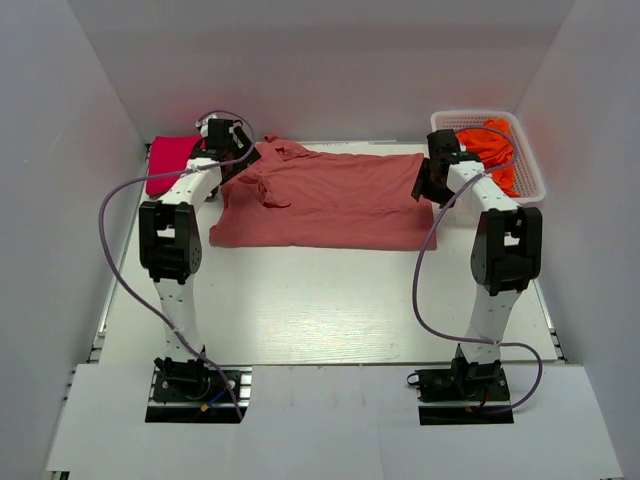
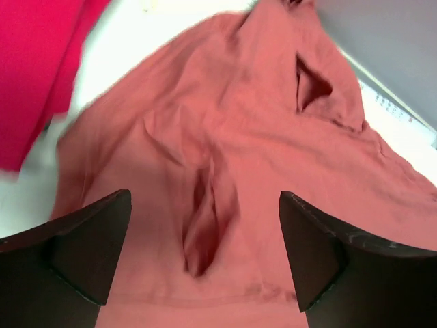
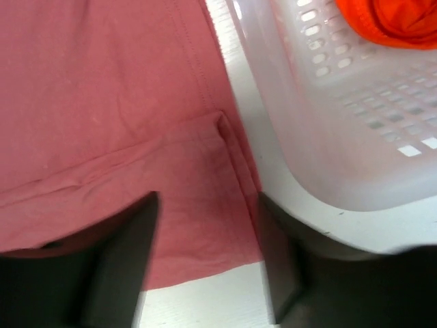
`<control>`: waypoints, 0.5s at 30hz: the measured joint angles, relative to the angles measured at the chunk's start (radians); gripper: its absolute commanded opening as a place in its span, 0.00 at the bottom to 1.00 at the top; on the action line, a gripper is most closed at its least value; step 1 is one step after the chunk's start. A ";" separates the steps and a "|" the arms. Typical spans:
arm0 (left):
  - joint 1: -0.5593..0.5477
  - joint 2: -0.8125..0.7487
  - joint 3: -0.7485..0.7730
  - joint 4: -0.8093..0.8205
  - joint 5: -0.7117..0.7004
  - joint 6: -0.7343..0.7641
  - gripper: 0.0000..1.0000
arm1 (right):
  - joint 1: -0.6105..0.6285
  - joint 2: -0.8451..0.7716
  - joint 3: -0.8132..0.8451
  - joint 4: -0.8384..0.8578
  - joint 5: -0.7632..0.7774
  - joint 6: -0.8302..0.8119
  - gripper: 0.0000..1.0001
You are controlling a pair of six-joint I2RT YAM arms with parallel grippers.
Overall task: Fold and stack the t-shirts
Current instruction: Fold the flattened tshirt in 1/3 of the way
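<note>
A dusty salmon-pink t-shirt (image 1: 330, 195) lies spread across the far half of the table, neck end to the left. My left gripper (image 1: 222, 150) hovers open over its left end; a raised fold (image 2: 201, 225) sits between the fingers in the left wrist view. My right gripper (image 1: 432, 180) is open over the shirt's right hem corner (image 3: 205, 205), the fingers either side of it. A crimson-pink shirt (image 1: 168, 160) lies folded at the far left and also shows in the left wrist view (image 2: 34, 61). Orange shirts (image 1: 495, 145) lie in the basket.
A white perforated basket (image 1: 530, 170) stands at the far right, close beside my right gripper; its wall (image 3: 328, 123) fills the right of the right wrist view. White walls enclose the table on three sides.
</note>
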 measured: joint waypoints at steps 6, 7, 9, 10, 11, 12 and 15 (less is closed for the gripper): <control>-0.001 0.068 0.148 -0.086 -0.006 0.071 1.00 | 0.018 -0.028 -0.003 0.000 -0.077 -0.057 0.90; -0.001 0.046 0.130 -0.087 -0.006 0.079 1.00 | 0.024 -0.050 -0.025 0.009 -0.098 -0.063 0.90; -0.003 -0.021 0.054 -0.071 -0.006 0.088 1.00 | 0.035 -0.106 -0.090 0.039 -0.139 -0.071 0.90; -0.004 -0.072 -0.011 -0.066 0.001 0.089 1.00 | 0.042 -0.138 -0.130 0.050 -0.164 -0.073 0.90; -0.005 -0.126 -0.082 -0.052 0.012 0.090 1.00 | 0.048 -0.159 -0.161 0.060 -0.181 -0.076 0.90; -0.006 -0.179 -0.158 -0.031 0.026 0.089 1.00 | 0.053 -0.172 -0.186 0.067 -0.206 -0.078 0.90; -0.011 -0.282 -0.330 0.008 0.063 0.075 1.00 | 0.059 -0.148 -0.206 0.081 -0.281 -0.082 0.90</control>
